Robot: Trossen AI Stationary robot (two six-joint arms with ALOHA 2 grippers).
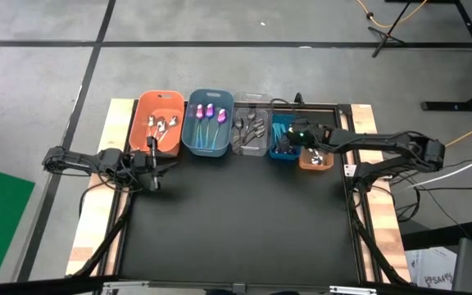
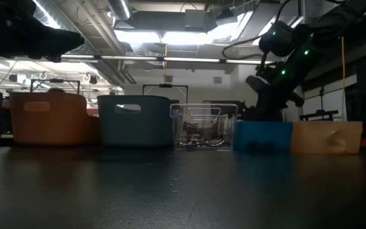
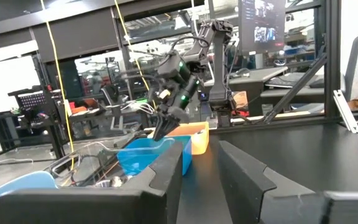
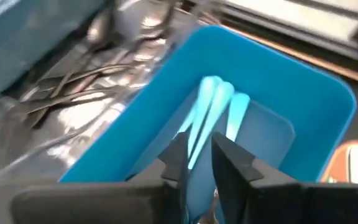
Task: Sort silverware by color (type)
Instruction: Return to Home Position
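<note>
Three light blue spoons (image 4: 219, 102) in the blue bin (image 4: 303, 93), right gripper (image 4: 197, 144) just above, fingers narrowly apart; three purple spoons (image 1: 208, 114) in grey-blue bin (image 1: 188, 136); left gripper (image 1: 161, 164) near orange bin (image 1: 138, 123), fingers apart

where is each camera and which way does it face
High: above the table, facing straight down; both arms, left gripper at left, right gripper over the blue bin.
Low: table-top height, level across at the bin row; right arm above.
Left wrist: past its own open fingers toward the right arm.
Right wrist: past its own fingers into the blue bin's light blue spoons.
Shared: all four show the blue bin.
</note>
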